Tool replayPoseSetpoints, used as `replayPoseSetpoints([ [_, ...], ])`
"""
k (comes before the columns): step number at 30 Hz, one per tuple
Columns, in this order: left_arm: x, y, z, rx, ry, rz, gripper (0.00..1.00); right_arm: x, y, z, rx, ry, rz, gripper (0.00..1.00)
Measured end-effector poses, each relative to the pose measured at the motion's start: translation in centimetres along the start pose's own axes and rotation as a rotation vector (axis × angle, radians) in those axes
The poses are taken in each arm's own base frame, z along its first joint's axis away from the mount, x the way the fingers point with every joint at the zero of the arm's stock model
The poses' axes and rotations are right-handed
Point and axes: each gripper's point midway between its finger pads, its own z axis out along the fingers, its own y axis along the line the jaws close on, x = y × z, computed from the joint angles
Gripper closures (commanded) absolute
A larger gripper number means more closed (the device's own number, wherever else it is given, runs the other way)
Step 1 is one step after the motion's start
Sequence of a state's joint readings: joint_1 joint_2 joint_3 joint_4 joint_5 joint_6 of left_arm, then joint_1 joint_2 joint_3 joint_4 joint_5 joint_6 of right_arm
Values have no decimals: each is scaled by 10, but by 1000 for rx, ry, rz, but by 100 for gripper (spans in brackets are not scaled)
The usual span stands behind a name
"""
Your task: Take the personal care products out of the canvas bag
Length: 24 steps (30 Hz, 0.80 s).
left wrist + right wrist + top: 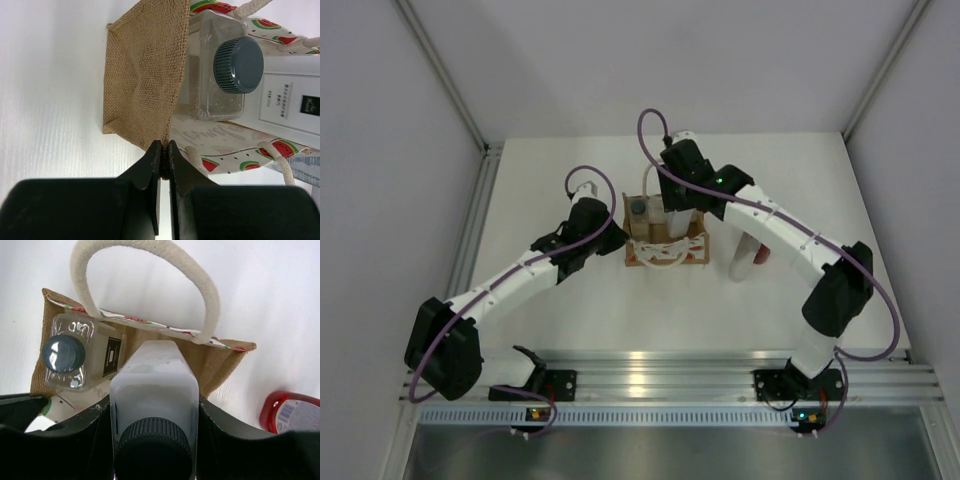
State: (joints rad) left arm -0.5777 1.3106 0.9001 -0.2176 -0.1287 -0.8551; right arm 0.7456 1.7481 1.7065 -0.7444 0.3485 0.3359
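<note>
Centrally toward the far edge of the surface, left jaws pinch the canvas bag wall while right jaws clamp a dark-capped white bottle.

A smooth white table carries a small tan burlap tote bag with cream rope handles near its middle. Near the bag's right side rest a pale grey-white tapered tube and, just beside it, a slim red bottle.

Arms angled inward; left end effector pinched tight, right end effector clamped wider.
</note>
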Motion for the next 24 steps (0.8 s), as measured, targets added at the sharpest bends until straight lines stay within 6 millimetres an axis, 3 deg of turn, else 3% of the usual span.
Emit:
replayPoseSetpoints([
  [10, 0, 1, -2, 0, -4, -4, 100, -6, -18, -56, -20, -2, -38, 100],
  [19, 0, 1, -2, 0, -3, -9, 100, -32, -37, -149, -108, -142, -19, 100],
  [24, 0, 1, -2, -1, -3, -10, 100, -18, -46, -179, -160, -168, -12, 100],
])
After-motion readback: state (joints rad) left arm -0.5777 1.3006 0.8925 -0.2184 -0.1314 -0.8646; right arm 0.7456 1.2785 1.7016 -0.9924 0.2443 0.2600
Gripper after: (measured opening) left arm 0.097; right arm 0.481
